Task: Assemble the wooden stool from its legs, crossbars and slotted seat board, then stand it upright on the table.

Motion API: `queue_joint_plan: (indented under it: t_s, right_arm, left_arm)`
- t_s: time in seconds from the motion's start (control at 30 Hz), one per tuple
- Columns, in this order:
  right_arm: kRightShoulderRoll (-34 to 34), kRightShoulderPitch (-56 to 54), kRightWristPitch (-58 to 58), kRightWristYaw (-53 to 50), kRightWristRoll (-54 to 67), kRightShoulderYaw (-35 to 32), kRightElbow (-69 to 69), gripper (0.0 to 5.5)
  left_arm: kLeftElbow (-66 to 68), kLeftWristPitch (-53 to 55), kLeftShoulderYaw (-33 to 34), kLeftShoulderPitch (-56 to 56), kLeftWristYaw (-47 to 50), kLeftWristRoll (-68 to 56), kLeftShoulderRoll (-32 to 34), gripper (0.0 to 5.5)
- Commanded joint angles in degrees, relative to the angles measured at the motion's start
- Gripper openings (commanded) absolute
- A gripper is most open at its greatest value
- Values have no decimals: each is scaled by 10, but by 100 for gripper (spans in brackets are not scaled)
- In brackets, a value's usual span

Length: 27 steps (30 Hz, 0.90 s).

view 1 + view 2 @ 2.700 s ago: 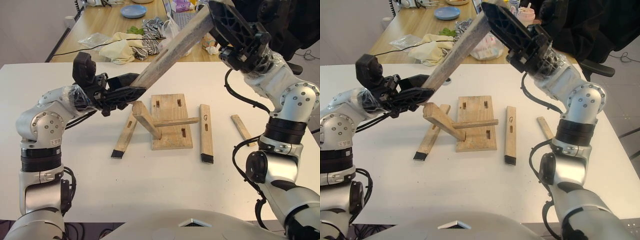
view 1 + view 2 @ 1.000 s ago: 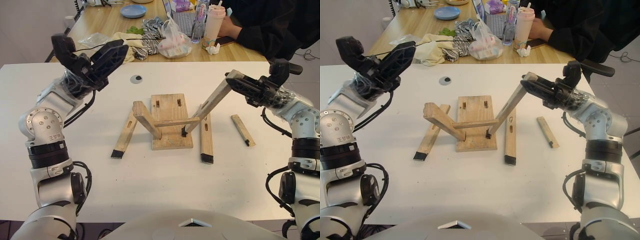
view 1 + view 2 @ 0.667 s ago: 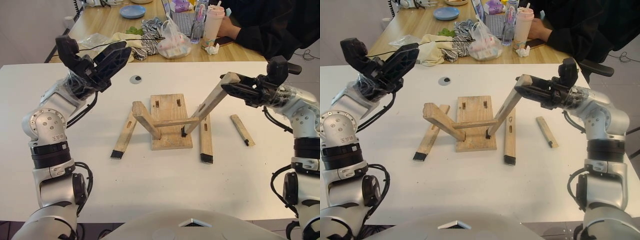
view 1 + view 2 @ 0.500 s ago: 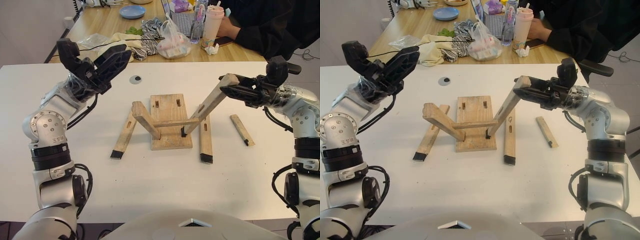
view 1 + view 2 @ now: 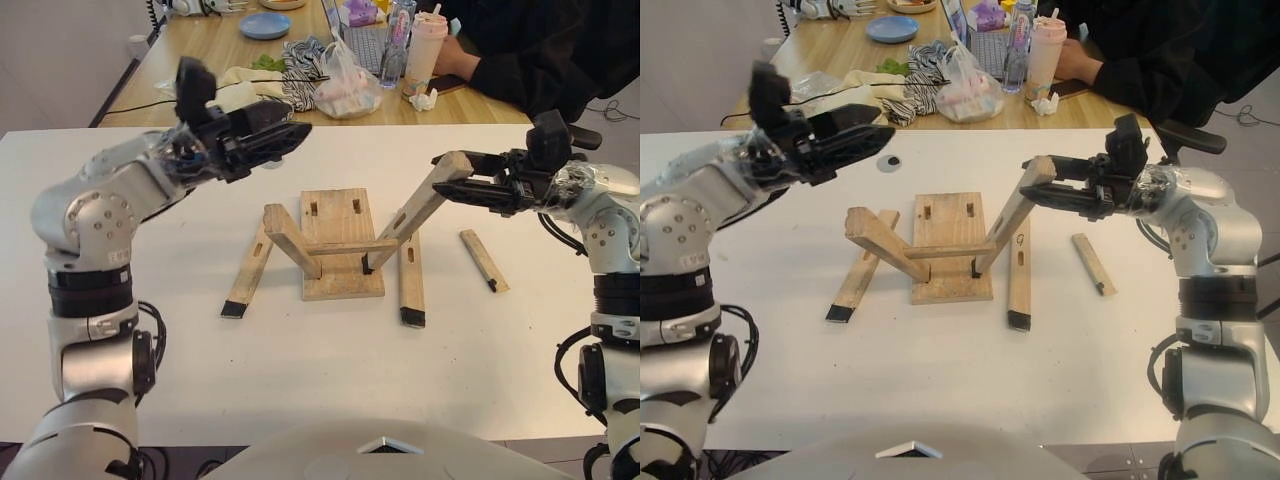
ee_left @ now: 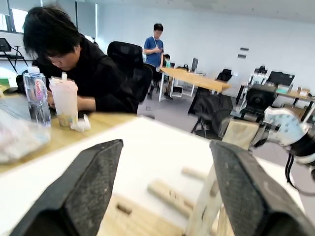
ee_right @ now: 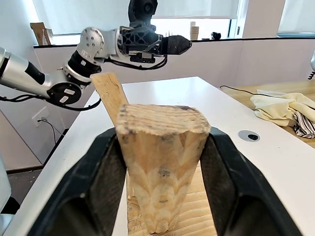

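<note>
The slotted seat board (image 5: 338,205) lies flat mid-table. My right gripper (image 5: 462,181) is shut on the top end of a wooden leg (image 5: 415,212), which leans with its foot on the board's right side; the right wrist view has this leg (image 7: 161,152) clamped between both fingers. A second leg (image 5: 291,238) stands tilted at the board's left, joined to a crossbar (image 5: 352,244) running right. Two more legs lie flat, one to the left (image 5: 250,268) and one to the right (image 5: 410,272). A short crossbar (image 5: 484,260) lies farther right. My left gripper (image 5: 287,134) hangs open and empty above the table, behind the board.
A small dark disc (image 5: 271,158) lies on the white table (image 5: 320,370) behind the board. A second table (image 5: 200,50) at the back carries cloths, a bag, a plate and cups, with a person seated at it. Bare tabletop spreads along the near side.
The leg, earlier held aloft by both grippers, now rests its foot on the board in the right gripper alone. My left gripper let go and has swung right, pointing level above the table.
</note>
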Motion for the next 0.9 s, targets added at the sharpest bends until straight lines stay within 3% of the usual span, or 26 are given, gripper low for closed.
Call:
queue_joint_plan:
  t_s: [0.03,0.2,0.27,0.37,0.5,0.67,0.9]
  right_arm:
    - [-8,24,9,-10,-50,41,7,206]
    - [-2,24,5,-21,-53,54,2,206]
    - [2,23,2,-22,-54,61,3,206]
    - [6,22,-1,-22,-53,68,3,206]
    - [8,24,-7,-24,-54,75,3,206]
    - [11,23,-9,-26,-52,77,3,206]
    - [5,20,-13,-19,-53,81,-6,206]
  left_arm:
    - [-22,88,-89,-112,-42,15,43,322]
    - [-53,205,-230,-247,-113,13,42,392]
    - [-36,209,-289,-267,-112,47,26,424]
    - [-26,169,-382,-269,-112,114,4,427]
    - [-46,126,-437,-248,-114,164,-23,367]
    - [-63,79,-480,-227,-133,217,-7,278]
    - [-51,41,-500,-170,-149,269,4,181]
